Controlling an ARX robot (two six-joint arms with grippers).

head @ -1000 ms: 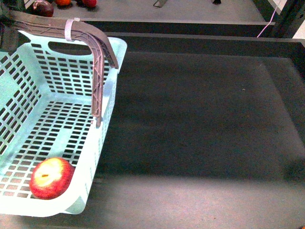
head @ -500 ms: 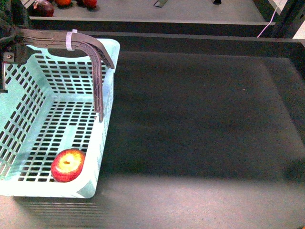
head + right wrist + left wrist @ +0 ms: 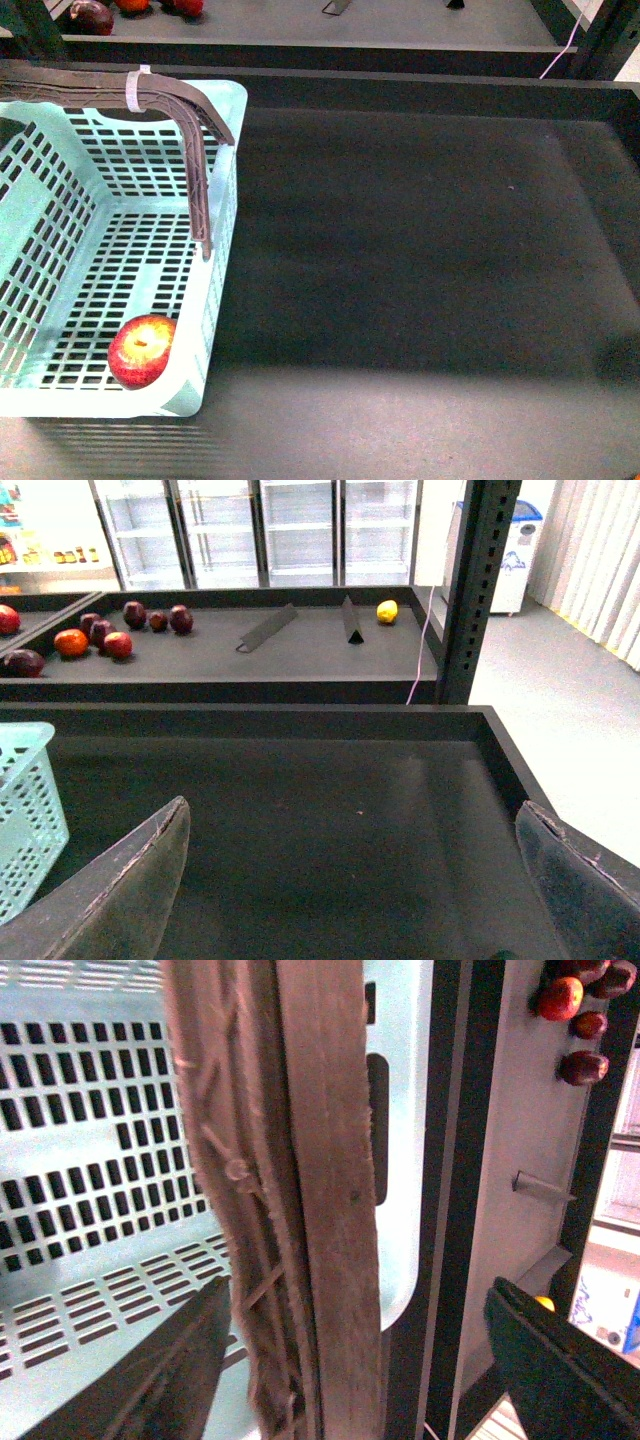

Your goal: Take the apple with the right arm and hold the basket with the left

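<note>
The apple sits in the near right corner of the basket, touching its wall. The L gripper has its fingers wide apart w/ the basket's handle between them, not squeezed. The R gripper is wide open over the bare dark tray, w/ the basket off to its side and the apple not seen from there.

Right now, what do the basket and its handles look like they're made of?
The basket looks like moulded plastic, light aqua and slightly glossy, with regular slotted walls. The handles also seem plastic, brownish-grey and matte, ribbed underneath, with rough, worn-looking edges.
</note>
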